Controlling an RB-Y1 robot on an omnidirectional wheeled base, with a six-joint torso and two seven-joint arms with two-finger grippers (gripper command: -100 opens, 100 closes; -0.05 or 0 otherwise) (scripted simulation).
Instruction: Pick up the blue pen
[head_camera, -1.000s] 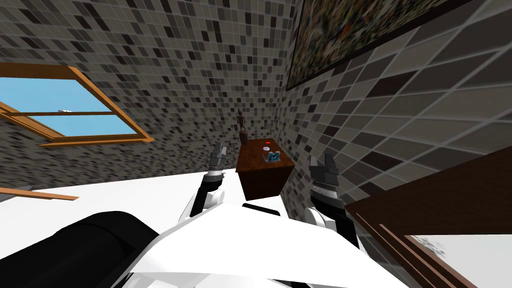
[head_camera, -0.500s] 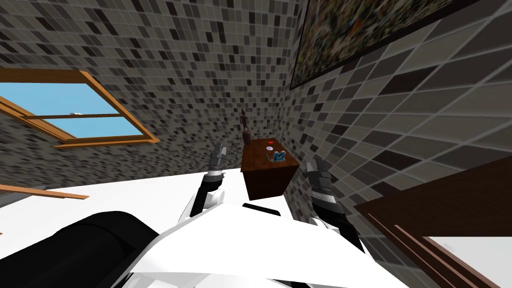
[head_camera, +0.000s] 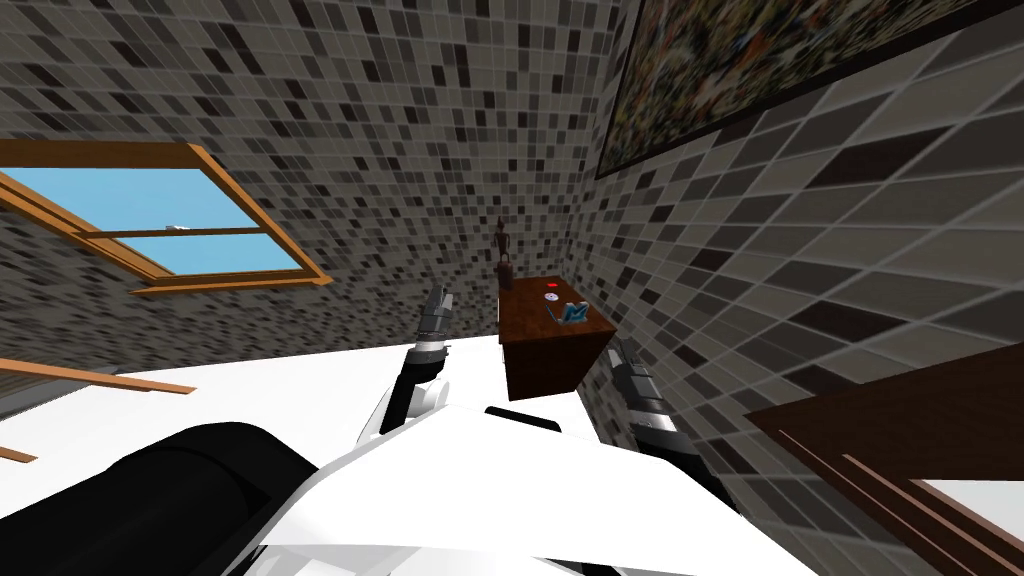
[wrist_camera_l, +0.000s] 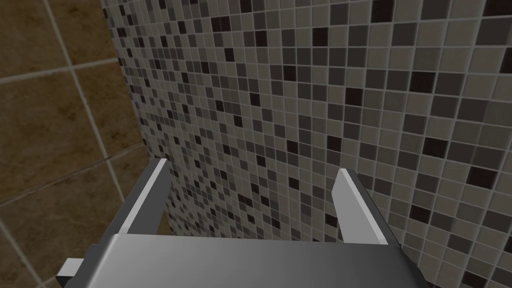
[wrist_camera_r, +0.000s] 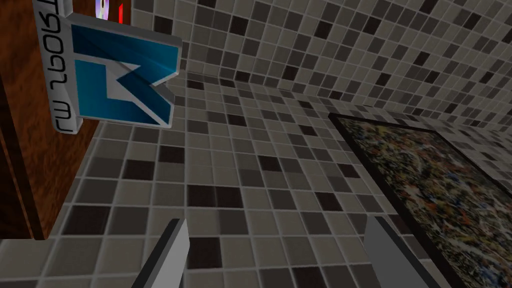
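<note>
Spread right claw (wrist_camera_r: 277, 222) hangs beside the table edge (wrist_camera_r: 60, 170), tiled wall (wrist_camera_r: 250, 150) close.

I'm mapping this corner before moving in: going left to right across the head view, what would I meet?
window → left gripper → figurine → blue and white box → right gripper → dark wood furniture

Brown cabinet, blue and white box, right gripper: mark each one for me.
brown cabinet (head_camera: 545, 370), head view, its front face.
blue and white box (wrist_camera_r: 122, 85), right wrist view, its blue printed face.
right gripper (wrist_camera_r: 278, 222), right wrist view, midway between its open fingertips.
</note>
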